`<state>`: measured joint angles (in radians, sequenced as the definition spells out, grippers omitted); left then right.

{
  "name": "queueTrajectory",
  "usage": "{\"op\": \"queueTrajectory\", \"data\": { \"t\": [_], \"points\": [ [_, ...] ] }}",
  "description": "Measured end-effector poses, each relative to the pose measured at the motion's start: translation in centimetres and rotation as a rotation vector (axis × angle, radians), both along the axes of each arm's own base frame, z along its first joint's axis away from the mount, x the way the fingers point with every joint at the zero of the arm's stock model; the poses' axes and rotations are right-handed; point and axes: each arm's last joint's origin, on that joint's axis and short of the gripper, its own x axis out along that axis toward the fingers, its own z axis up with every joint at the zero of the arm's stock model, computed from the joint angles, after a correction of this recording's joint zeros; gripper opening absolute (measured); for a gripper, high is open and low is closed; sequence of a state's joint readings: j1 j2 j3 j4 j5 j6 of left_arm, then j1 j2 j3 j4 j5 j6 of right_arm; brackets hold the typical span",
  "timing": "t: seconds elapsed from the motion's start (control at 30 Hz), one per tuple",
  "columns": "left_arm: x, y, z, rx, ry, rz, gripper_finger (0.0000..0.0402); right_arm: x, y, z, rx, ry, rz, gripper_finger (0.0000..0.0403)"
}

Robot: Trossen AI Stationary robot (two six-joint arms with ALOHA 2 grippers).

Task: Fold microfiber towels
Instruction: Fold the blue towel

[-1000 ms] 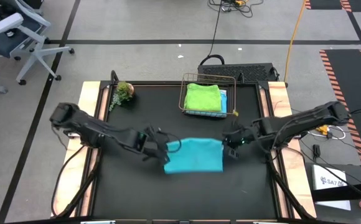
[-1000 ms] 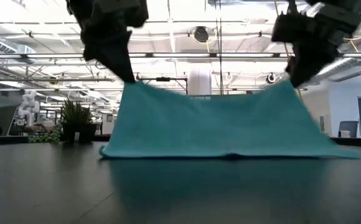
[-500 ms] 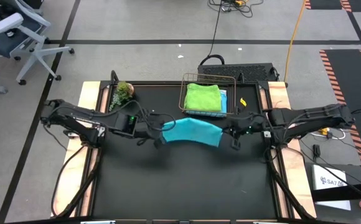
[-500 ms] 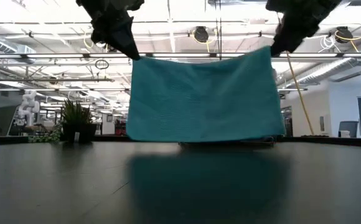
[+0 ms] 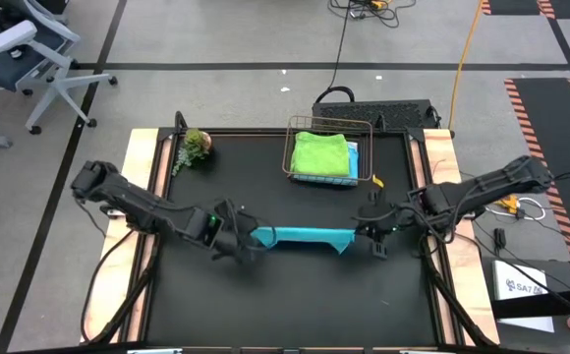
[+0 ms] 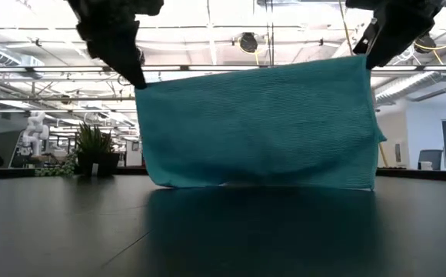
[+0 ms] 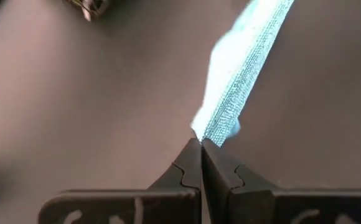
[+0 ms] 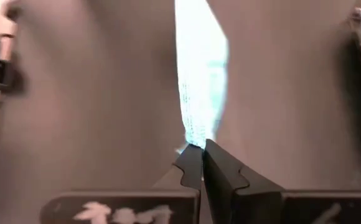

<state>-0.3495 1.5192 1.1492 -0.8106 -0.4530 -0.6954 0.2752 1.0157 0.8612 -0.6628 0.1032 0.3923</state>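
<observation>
**Two corners pinched, one teal towel in the air**

Two grippers hold the teal towel (image 5: 303,235) by its upper corners. The left gripper (image 5: 250,236) is clamped tight on one corner, the right gripper (image 5: 361,233) on the other, and the cloth hangs between them as a taut sheet. Each wrist view shows the fingers (image 7: 193,163) pressed together with the towel's edge running away from the tips.

Progress, as far as the pictures tell: a lime towel (image 5: 320,153) lies folded in the wire basket (image 5: 330,122) beyond the right gripper, with a blue cloth (image 5: 354,160) showing at its side. I judge those two to be done. The teal one is mid-fold at best. It hangs doubled or single, and I cannot tell which. White and pink towels are not in view, so how much is left beyond this one is unclear.

The towel looks flat and nearly rectangular in the low view (image 6: 257,127), its top edge rising slightly toward the right gripper. Its bottom edge hangs just above the dark table (image 5: 295,295), possibly brushing it. The weave shows fine horizontal ribs, with little wrinkling. From above, it appears as a thin strip directly below the line joining the two grippers.

A plant (image 5: 196,145) stands well beyond the left gripper.
</observation>
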Motion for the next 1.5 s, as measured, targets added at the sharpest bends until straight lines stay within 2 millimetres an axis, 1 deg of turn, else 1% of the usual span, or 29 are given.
{"op": "queueTrajectory", "data": {
  "t": [0.1, 0.2, 0.27, 0.37, 0.47, 0.6, 0.83, 0.93, 1.1, 1.2, 1.3, 1.43, 1.5],
  "points": [
    [0.0, -1.2, -0.7, -0.015, 0.008, 0.008, 0.0002, 0.3, 0.7, -0.2, 0.014, -0.006, 0.015, 0.0000],
    [0.0, -1.6, -0.8, -0.018, -0.013, 0.022, 0.0001, 0.8, 1.0, -0.4, 0.018, -0.015, 0.020, 0.0000],
    [0.3, -1.6, -0.4, -0.026, -0.070, 0.033, 0.0002, 1.3, 1.1, -0.2, 0.032, -0.051, 0.024, 0.0000],
    [0.3, -1.4, 0.7, 0.007, -0.136, 0.012, 0.0001, 2.1, 1.5, 0.3, 0.082, -0.144, 0.055, 0.0000],
    [0.1, -1.0, 1.5, 0.051, -0.166, 0.000, 0.0002, 2.7, 2.1, 1.0, 0.131, -0.226, 0.096, 0.0000],
    [-0.2, -0.1, 2.5, 0.121, -0.196, -0.005, 0.0001, 2.8, 2.8, 1.4, 0.163, -0.275, 0.119, 0.0000],
    [0.1, 1.6, 3.3, 0.206, -0.222, 0.020, 0.0002, 3.1, 5.0, 1.9, 0.248, -0.351, 0.165, 0.0000],
    [0.7, 2.3, 3.6, 0.232, -0.240, 0.008, 0.0001, 3.7, 6.0, 1.4, 0.258, -0.361, 0.194, 0.0000],
    [1.6, 2.9, 4.3, 0.238, -0.328, 0.009, 0.0001, 4.6, 7.1, -0.4, 0.232, -0.293, 0.214, 0.0000],
    [1.4, 2.5, 4.7, 0.228, -0.351, -0.002, 0.0001, 4.9, 7.1, -1.3, 0.173, -0.258, 0.212, 0.0000],
    [1.1, 1.4, 4.5, 0.187, -0.353, -0.020, 0.0001, 4.8, 6.3, -1.5, 0.077, -0.244, 0.176, 0.0000],
    [0.7, -0.3, 4.3, 0.120, -0.381, -0.017, 0.0001, 4.7, 4.9, -0.8, 0.030, -0.266, 0.117, 0.0000],
    [0.5, -0.9, 4.2, 0.118, -0.383, -0.016, 0.0001, 4.6, 4.5, -0.4, 0.025, -0.288, 0.113, 0.0000]
  ]
}}
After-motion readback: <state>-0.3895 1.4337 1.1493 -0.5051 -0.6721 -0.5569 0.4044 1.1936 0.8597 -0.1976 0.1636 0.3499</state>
